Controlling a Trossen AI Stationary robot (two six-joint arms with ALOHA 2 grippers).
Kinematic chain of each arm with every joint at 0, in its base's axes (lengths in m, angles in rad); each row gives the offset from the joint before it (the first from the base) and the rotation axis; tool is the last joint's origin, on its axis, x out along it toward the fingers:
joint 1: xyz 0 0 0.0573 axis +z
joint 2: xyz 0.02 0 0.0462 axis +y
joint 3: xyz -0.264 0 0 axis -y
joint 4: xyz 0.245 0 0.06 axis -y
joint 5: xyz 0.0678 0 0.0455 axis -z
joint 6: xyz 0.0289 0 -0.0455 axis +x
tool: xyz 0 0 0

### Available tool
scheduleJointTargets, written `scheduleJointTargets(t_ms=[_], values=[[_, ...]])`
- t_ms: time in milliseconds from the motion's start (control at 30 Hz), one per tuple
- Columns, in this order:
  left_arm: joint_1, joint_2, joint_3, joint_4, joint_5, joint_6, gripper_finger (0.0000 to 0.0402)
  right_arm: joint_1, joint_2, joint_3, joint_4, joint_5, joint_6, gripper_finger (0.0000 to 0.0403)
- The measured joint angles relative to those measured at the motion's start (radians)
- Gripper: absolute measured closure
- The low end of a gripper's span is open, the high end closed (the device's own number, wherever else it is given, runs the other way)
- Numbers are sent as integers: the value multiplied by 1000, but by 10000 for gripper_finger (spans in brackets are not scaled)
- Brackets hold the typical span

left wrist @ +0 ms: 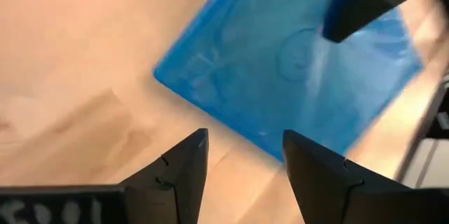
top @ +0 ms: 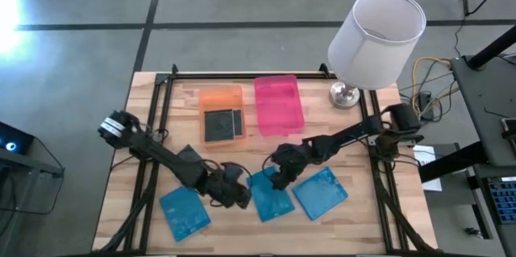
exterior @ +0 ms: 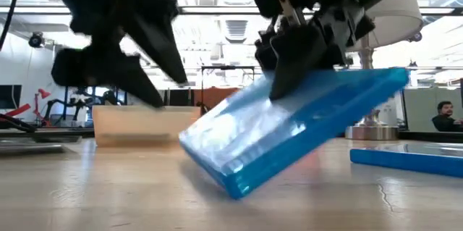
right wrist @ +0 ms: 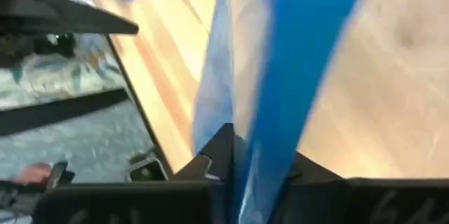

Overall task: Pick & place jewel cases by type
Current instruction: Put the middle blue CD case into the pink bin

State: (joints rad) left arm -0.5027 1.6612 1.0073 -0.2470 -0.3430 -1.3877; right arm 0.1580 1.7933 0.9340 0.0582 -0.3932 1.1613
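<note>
Three translucent blue jewel cases sit near the table's near edge: the left one (top: 184, 213) and the right one (top: 320, 192) lie flat, and the middle one (top: 270, 198) (exterior: 289, 126) is tilted. A dark grey case (top: 222, 126) lies in the orange tray (top: 221, 96). My right gripper (top: 278, 178) (right wrist: 245, 154) is shut on the middle blue case. My left gripper (top: 239, 196) (left wrist: 242, 147) is open just left of that case, with its fingers pointing at the case's left edge (left wrist: 210, 112) and touching nothing. My right gripper pinches the middle blue case by its raised right edge (exterior: 325, 86) (right wrist: 280, 76) between both fingers, coming from above and slanting down. The case is tilted, right edge lifted, with its low near corner (exterior: 231, 184) on the table.
The pink tray (top: 279, 104) stands right of the orange tray at the table's far side. A white-shaded lamp (top: 375, 35) stands at the far right corner on a metal base (top: 344, 94). A person (exterior: 441, 115) shows far behind the table.
</note>
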Motion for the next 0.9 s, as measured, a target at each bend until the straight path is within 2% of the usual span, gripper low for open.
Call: scheduleJointTargets(t_ms=[200, 333, 433, 500, 567, 667, 733, 900], values=[[-23, -150, 0, -108, -116, -7, 235, -1, -174, -5, -126, 187, 58, 382], [-32, -242, 1, -122, -222, 10, 235, -14, -356, -5, -306, 390, 87, 381], [-35, -293, 2, -128, -285, 51, 235, -67, -482, -5, -391, 522, 73, 382], [-35, -315, 2, -128, -315, 80, 235, -128, -551, -4, -398, 573, 36, 382], [-32, -325, 2, -129, -336, 104, 235, -209, -586, -2, -397, 577, -18, 382], [-28, -327, 2, -130, -340, 115, 235, -339, -567, 10, -410, 477, -102, 381], [-27, -325, 2, -129, -340, 114, 235, -408, -521, 40, -432, 414, -188, 381], [-30, -314, 2, -128, -336, 77, 235, -525, -349, 201, -612, 359, -408, 381]])
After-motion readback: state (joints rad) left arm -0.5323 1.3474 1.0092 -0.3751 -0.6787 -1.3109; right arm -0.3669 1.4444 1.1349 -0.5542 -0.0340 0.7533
